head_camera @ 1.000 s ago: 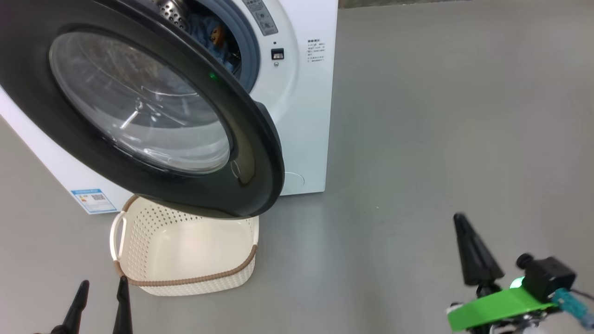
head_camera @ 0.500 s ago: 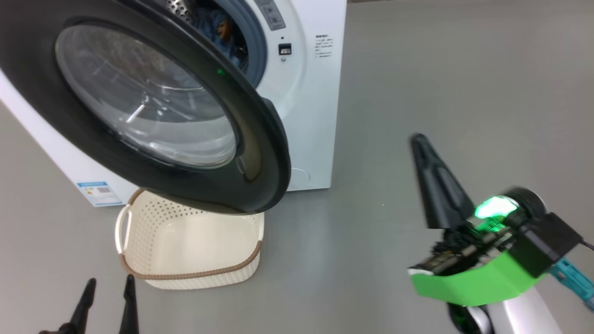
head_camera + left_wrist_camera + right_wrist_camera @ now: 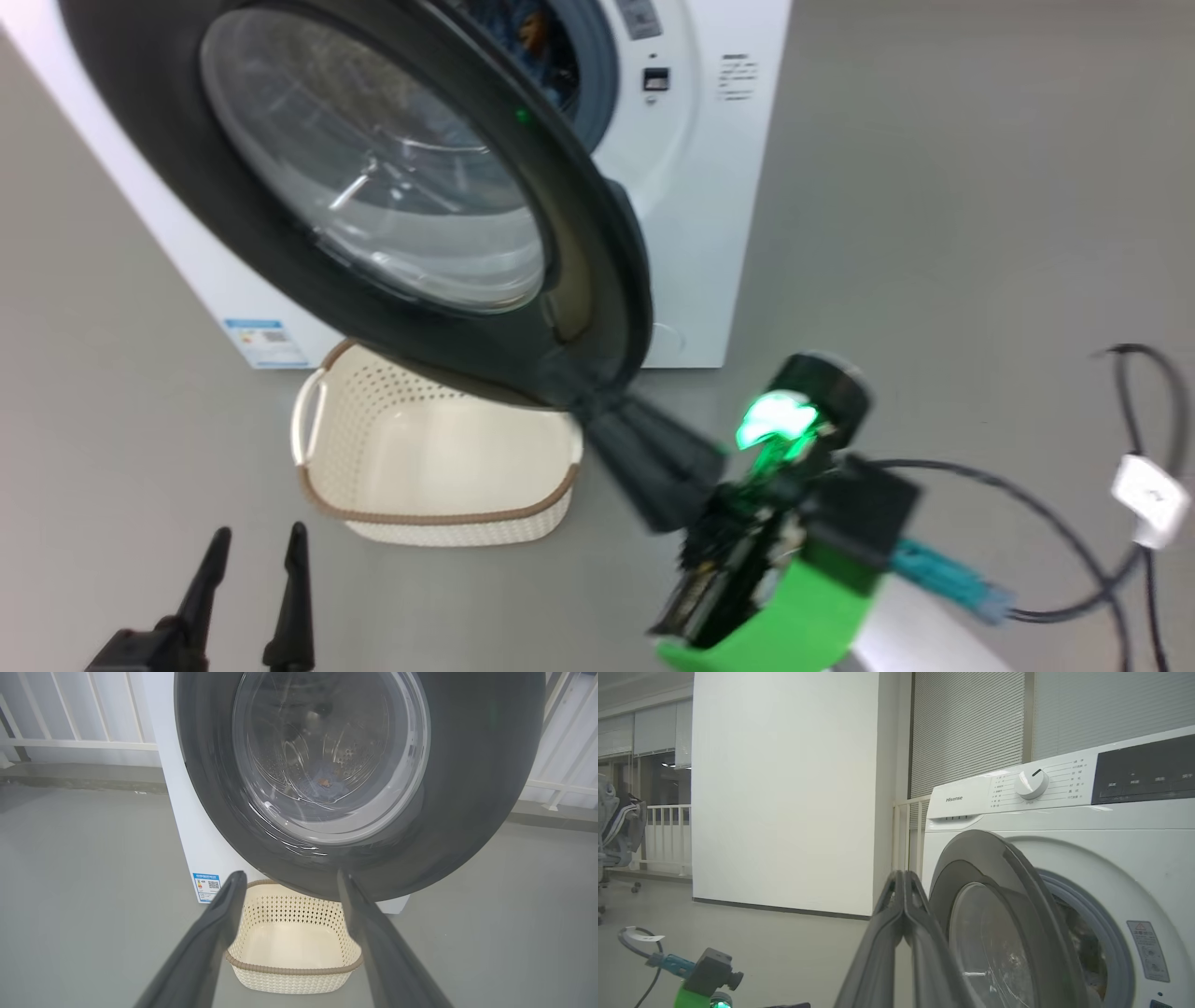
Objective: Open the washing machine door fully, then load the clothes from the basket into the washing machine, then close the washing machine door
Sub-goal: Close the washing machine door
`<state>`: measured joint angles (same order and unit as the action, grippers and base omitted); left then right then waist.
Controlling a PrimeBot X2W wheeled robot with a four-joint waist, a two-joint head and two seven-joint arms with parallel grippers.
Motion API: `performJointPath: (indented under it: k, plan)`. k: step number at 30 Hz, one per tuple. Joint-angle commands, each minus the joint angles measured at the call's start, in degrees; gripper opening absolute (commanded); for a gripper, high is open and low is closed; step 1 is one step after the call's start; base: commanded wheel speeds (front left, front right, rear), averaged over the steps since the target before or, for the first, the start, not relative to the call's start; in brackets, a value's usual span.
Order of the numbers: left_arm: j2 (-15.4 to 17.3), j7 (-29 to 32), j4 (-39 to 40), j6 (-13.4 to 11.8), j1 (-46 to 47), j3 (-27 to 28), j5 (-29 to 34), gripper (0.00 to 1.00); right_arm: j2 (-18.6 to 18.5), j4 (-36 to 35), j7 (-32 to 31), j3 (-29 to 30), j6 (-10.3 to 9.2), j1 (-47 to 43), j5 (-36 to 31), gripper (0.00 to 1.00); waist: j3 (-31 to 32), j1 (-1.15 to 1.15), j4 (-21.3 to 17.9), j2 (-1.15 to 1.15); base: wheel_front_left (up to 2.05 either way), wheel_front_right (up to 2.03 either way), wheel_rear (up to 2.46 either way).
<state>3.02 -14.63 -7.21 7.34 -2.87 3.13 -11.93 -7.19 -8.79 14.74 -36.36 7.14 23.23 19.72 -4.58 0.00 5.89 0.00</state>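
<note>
The washing machine (image 3: 709, 215) stands at the top of the head view, its door (image 3: 597, 280) swung out over the basket (image 3: 327, 495), which holds nothing. Blue clothes (image 3: 534, 37) lie inside the drum and show through the door glass as clothes (image 3: 324, 778). My right gripper (image 3: 586, 408) is shut, its tips at the lower free edge of the door; I cannot tell whether they touch. In the right wrist view the right gripper (image 3: 901, 876) sits just left of the door (image 3: 999, 868). My left gripper (image 3: 257, 546) is open and holds nothing, low in front of the basket (image 3: 294, 970).
A black cable (image 3: 1055, 523) with a white tag (image 3: 1150, 493) loops over the grey floor at the right. A white railing (image 3: 70, 742) runs behind the machine. A white wall (image 3: 784, 788) and an office chair (image 3: 616, 826) stand off to the side.
The head camera has turned, shifting the whole picture rightward. My shut right gripper has risen from the lower right and swung left to the door's lower edge. The left gripper has stayed open.
</note>
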Motion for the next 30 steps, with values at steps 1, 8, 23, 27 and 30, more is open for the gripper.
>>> performJointPath:
  k: [1, 8, 23, 27, 30]
  plan:
    - [0.61, -0.37, 0.93, 0.14, 2.72, 1.36, -0.29, 1.00, 0.78, -0.30, 0.23, -2.22, 0.35, 1.64, 1.11, 0.00, -1.01, 0.00, 1.77, 0.00, 0.00, 0.00, 0.00]
    - [0.67, -0.37, 0.92, 0.14, 4.32, -0.21, -0.68, 1.00, 0.19, 6.22, -0.24, -10.93, 0.35, 3.74, 4.11, 0.00, -2.92, 0.00, 4.34, 0.00, 0.00, 0.00, 0.00]
    - [0.52, -0.37, 0.65, 0.14, 7.63, -1.85, -1.59, 1.00, 0.27, 19.26, 0.14, -9.03, 0.35, 6.27, 4.21, 0.00, -8.09, 0.00, 6.19, 0.00, 0.00, 0.00, 0.00]
    - [0.52, -0.37, 0.64, 0.14, 8.88, -2.46, -1.94, 1.00, 0.45, 21.04, 0.22, -5.28, 0.35, 6.82, 2.75, 0.00, -10.38, 0.00, 6.42, 0.00, 0.00, 0.00, 0.00]
    - [0.55, -0.37, 0.68, 0.14, 10.02, -3.18, -2.17, 1.00, 0.52, 21.25, 0.24, -2.12, 0.35, 7.46, 1.15, 0.00, -12.28, 0.00, 6.75, 0.00, 0.00, 0.00, 0.00]
